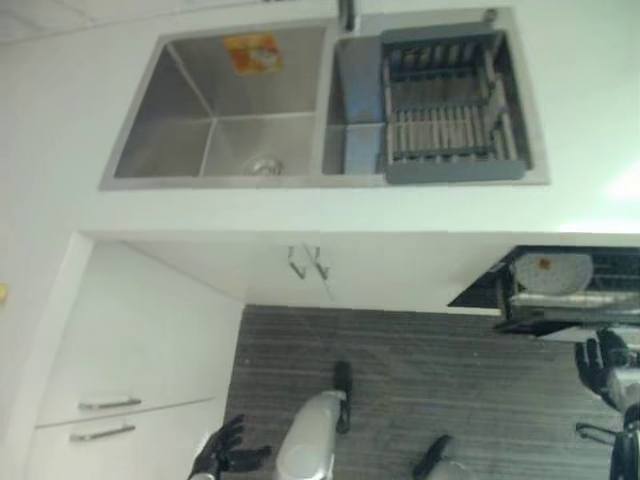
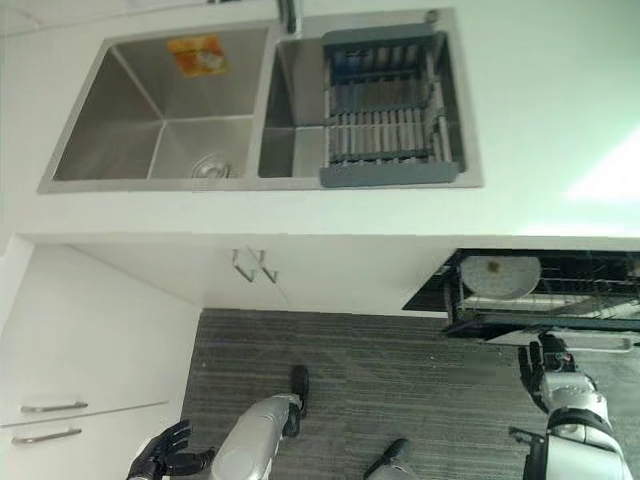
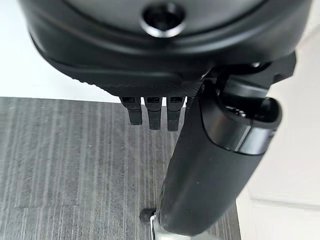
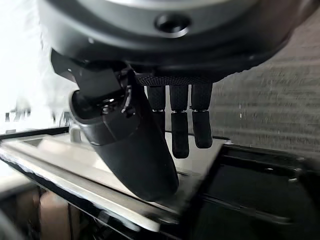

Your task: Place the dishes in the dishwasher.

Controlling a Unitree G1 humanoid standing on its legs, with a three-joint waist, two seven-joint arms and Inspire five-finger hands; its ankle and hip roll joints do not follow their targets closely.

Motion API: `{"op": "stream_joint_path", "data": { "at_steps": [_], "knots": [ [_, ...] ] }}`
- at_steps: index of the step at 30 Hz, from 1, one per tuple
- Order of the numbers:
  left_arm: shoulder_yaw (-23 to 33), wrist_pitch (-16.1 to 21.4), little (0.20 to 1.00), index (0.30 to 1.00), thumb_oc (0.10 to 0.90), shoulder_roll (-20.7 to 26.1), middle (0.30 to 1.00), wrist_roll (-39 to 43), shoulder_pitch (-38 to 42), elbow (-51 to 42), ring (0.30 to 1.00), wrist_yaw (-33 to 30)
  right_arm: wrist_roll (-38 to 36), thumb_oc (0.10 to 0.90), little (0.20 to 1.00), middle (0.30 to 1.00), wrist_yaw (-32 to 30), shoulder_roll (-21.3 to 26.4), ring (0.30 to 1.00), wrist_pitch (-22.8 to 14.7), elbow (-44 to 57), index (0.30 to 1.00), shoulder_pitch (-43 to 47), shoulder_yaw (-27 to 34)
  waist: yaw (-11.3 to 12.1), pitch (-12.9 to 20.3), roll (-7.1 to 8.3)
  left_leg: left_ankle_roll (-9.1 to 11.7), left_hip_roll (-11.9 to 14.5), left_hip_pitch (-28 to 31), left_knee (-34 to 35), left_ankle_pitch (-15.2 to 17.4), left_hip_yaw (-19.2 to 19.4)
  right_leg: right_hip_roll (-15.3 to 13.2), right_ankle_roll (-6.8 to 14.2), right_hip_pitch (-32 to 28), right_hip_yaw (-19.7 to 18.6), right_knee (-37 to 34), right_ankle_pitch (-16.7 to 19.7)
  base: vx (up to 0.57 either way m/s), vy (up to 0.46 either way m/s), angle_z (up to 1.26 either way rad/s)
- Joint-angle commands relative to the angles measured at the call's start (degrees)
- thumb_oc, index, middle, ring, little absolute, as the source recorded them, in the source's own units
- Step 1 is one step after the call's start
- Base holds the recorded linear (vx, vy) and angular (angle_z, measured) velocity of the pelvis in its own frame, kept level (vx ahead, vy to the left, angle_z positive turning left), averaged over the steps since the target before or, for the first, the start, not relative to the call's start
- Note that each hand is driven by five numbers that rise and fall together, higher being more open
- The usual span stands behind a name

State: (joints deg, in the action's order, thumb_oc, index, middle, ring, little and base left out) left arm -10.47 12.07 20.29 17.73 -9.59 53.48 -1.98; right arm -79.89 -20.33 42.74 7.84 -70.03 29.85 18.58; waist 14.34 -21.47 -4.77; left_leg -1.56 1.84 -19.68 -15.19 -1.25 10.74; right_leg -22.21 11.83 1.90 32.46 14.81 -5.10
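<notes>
A pale round plate (image 1: 550,272) stands in the pulled-out dishwasher rack (image 2: 560,300) under the counter at the lower right. My right hand (image 2: 545,365) hangs just in front of that rack, closed and holding nothing; in the right wrist view its fingers (image 4: 180,130) point straight over the rack's silver front edge (image 4: 100,170). My left hand (image 1: 225,452) is low at the lower left above the floor, fingers (image 3: 155,112) straight and empty. A grey dish rack (image 1: 450,105) sits in the right sink basin with no dishes in it.
A steel double sink (image 1: 225,110) is set in the white counter (image 2: 560,120). White cabinet drawers with bar handles (image 1: 110,405) stand at the lower left. Two handles (image 1: 305,262) hang under the sink. Dark striped floor (image 2: 400,380) lies between cabinets and dishwasher.
</notes>
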Motion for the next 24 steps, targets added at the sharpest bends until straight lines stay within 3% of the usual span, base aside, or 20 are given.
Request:
{"op": "stream_joint_path", "data": {
  "at_steps": [1, 4, 11, 18, 19, 21, 23, 24],
  "knots": [
    [-0.58, 2.03, 0.9, 0.9, 0.8, 4.99, 0.9, 2.25, 0.3, -0.88, 0.9, -1.58, 3.8, 0.4, 0.3, 0.3, 7.44, 7.0, 0.3, -3.81, 5.98, 0.3, 11.96, -5.87, 2.71, 2.62, -1.34, 6.55, 2.31, 4.25, -2.0, 9.66, -1.27, 0.79, -1.17, 4.38, 0.24, 2.38, 1.42, 0.11, 0.029, 0.17],
    [-0.95, 2.53, 0.9, 0.9, 0.8, 5.57, 0.9, 2.83, -0.58, -1.55, 0.9, -1.26, 7.82, 0.4, 0.3, 0.3, 9.07, 8.5, 0.3, -8.35, 7.89, 0.3, 16.36, -8.64, 3.17, 2.36, -2.15, 6.78, 2.22, 3.28, -2.0, 9.26, -1.45, 0.04, -1.05, 4.96, 0.47, 2.38, 1.67, 0.11, 0.055, 0.16],
    [-1.02, 3.91, 0.9, 0.9, 0.8, 5.93, 0.9, 3.84, -1.45, -2.01, 0.9, 0.27, 13.84, 0.4, 0.3, 0.3, 10.82, 11.58, 0.3, -12.8, 8.28, 0.3, 23.56, -12.61, 3.51, 2.37, -3.15, 6.99, 1.86, 2.44, -2.0, 9.07, -1.99, -1.17, -0.64, 5.73, 0.35, 2.38, 2.28, 0.07, 0.047, 0.01],
    [-1.71, 4.21, 0.9, 0.9, 0.8, 5.98, 0.9, 3.38, -1.61, -3.42, 0.9, 1.09, 17.79, 0.4, 0.3, 0.3, 13.23, 11.24, 0.3, -12.35, 10.26, 0.3, 23.63, -13.86, 2.56, 2.34, -2.78, 6.86, 2.2, 3.11, -2.0, 9.32, -2.01, -1.4, -0.29, 6.14, -0.36, 2.38, 2.89, 0.02, 0.002, -0.07],
    [-1.76, 4.53, 0.9, 0.9, 0.8, 5.9, 0.9, 3.13, -1.66, -3.52, 0.9, 1.11, 17.79, 0.8, 0.9, 0.9, 13.6, 10.62, 0.9, -12.4, 10.78, 0.9, 22.98, -13.72, 2.27, 2.23, -2.64, 6.86, 2.32, 3.34, -2.0, 9.38, -1.92, -1.22, -0.25, 6.21, -0.71, 2.38, 2.88, -0.02, -0.018, -0.06],
    [-1.71, 4.99, 0.9, 0.9, 0.8, 5.68, 0.9, 3.45, -1.57, -3.63, 0.9, 0.93, 17.39, 0.8, 0.9, 0.9, 15.14, 9.21, 0.9, -12.5, 12.2, 0.9, 21.7, -13.21, 1.73, 2.03, -2.45, 6.89, 2.57, 3.62, -2.0, 9.46, -1.74, -0.93, -0.2, 6.32, -1.18, 2.38, 2.87, -0.03, -0.016, -0.1],
    [-1.18, 5.83, 0.9, 0.9, 0.8, 5.18, 0.9, 3.54, -1.38, -3.3, 0.9, 0.72, 18.72, 0.8, 0.9, 0.9, 15.14, 6.05, 0.9, -15.02, 15.59, 0.9, 18.57, -12.43, 0.83, 1.89, -2.04, 6.9, 2.9, 4.07, -2.0, 9.64, -1.43, -0.49, -0.18, 6.55, -2.04, 2.38, 2.88, -0.06, -0.031, -0.24],
    [-0.53, 6.45, 0.9, 0.9, 0.8, 4.84, 0.9, 4.13, -0.91, -3.47, 0.9, 0.64, 24.42, 0.8, 0.9, 0.9, 13.92, 2.81, 0.9, -17.62, 18.67, 0.9, 15.0, -11.72, -0.03, 1.78, -1.7, 6.82, 3.18, 4.27, -2.0, 9.64, -1.23, -0.07, -0.24, 6.85, -2.67, 2.38, 2.98, -0.09, -0.044, -0.36]
  ]
}}
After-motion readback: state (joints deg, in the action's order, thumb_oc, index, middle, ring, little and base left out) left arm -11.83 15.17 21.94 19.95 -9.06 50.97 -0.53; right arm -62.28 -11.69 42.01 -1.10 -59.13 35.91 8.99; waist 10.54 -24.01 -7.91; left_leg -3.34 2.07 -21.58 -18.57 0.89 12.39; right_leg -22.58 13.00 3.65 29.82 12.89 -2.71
